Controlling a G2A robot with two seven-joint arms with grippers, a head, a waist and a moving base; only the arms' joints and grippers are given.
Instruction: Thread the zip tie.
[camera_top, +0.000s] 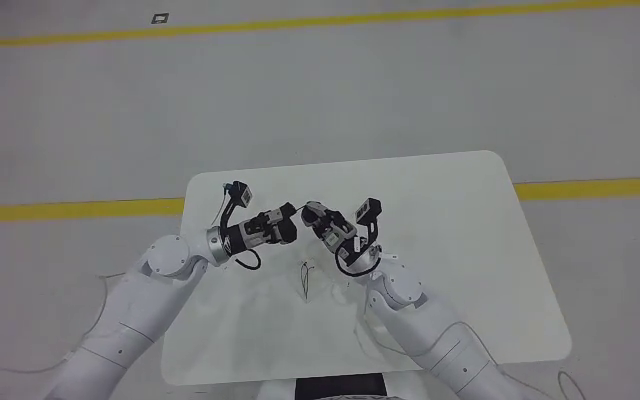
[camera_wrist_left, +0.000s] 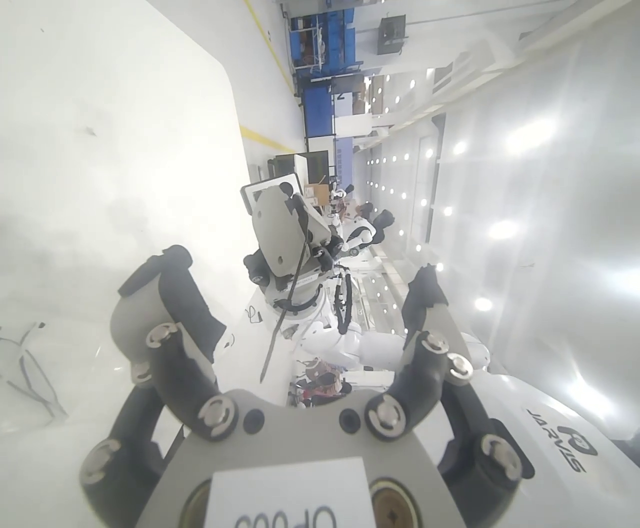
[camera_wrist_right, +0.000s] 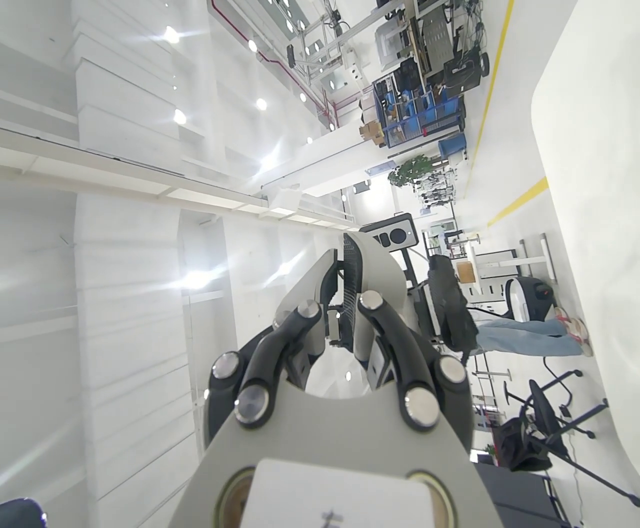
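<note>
Left wrist view has the left gripper (camera_wrist_left: 297, 270) with its two black-padded fingers (camera_wrist_left: 172, 295) spread wide apart and nothing between them. Just beyond that gap the right gripper (camera_wrist_left: 280, 235) faces it, fingertip to fingertip, with its grey fingers pressed together on the zip tie (camera_wrist_left: 285, 305). The tie is a thin dark strip, pinched at one end by the right fingertips. From there it slants out free towards the left gripper, and its loose tip sits in front of the gap, touching neither finger as far as can be seen. In the right wrist view the right gripper (camera_wrist_right: 350, 247) shows its fingers closed flat against each other, and one dark finger of the left gripper (camera_wrist_right: 450, 300) stands close beyond them. From the top view the left gripper (camera_top: 288, 220) and the right gripper (camera_top: 316, 213) meet nose to nose above the tabletop (camera_top: 450, 250), left of its middle and nearer the far edge than the near one. The left arm comes in from the left edge and the right arm from the near edge. A small bunch of spare ties (camera_top: 305, 277) lies flat on the tabletop, on the near-edge side of the two grippers and apart from both. It also appears beside the left gripper in the left wrist view (camera_wrist_left: 25, 365).
</note>
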